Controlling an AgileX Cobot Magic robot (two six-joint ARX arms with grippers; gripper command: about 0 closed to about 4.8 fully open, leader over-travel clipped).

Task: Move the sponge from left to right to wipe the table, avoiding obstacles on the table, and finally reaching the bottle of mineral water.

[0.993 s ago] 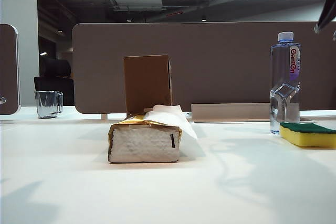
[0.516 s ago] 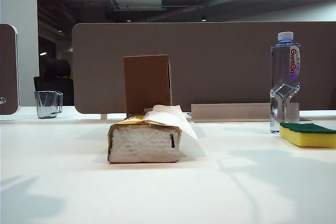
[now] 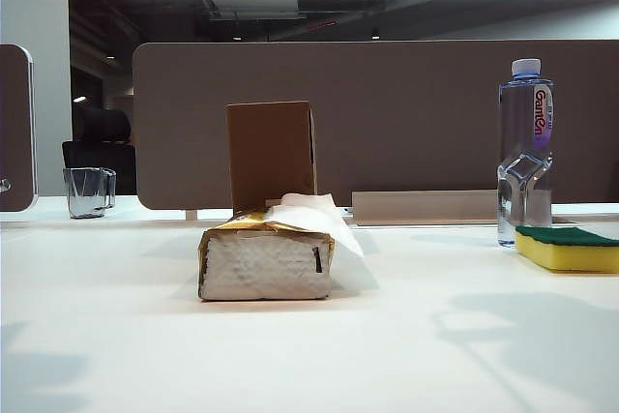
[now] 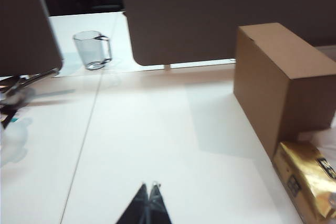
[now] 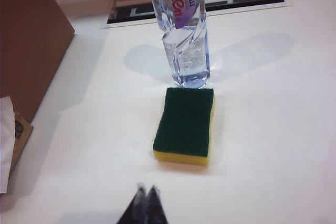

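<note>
The yellow sponge [image 3: 569,248] with its green top lies flat on the white table [image 3: 387,336] at the far right, touching the foot of the mineral water bottle [image 3: 525,150]. In the right wrist view the sponge [image 5: 185,124] lies between the bottle [image 5: 181,24] and my right gripper [image 5: 147,187], which is shut, empty and clear of the sponge. The gold tissue pack [image 3: 268,253] sits mid-table with the brown cardboard box [image 3: 272,154] upright behind it. My left gripper [image 4: 148,185] is shut and empty above bare table, short of the box [image 4: 281,82] and tissue pack [image 4: 310,182]. Neither arm shows in the exterior view.
A clear glass mug [image 3: 89,191] stands at the back left, also seen as the mug [image 4: 93,50] in the left wrist view. Brown-grey divider panels [image 3: 387,113] close off the back edge. A grey cable tray [image 3: 426,206] lies behind the bottle.
The right arm, visible at the top right corner a second ago, has left the exterior view. Arm shadows on the table have shifted. Sponge, bottle, box and tissue pack have not moved.
</note>
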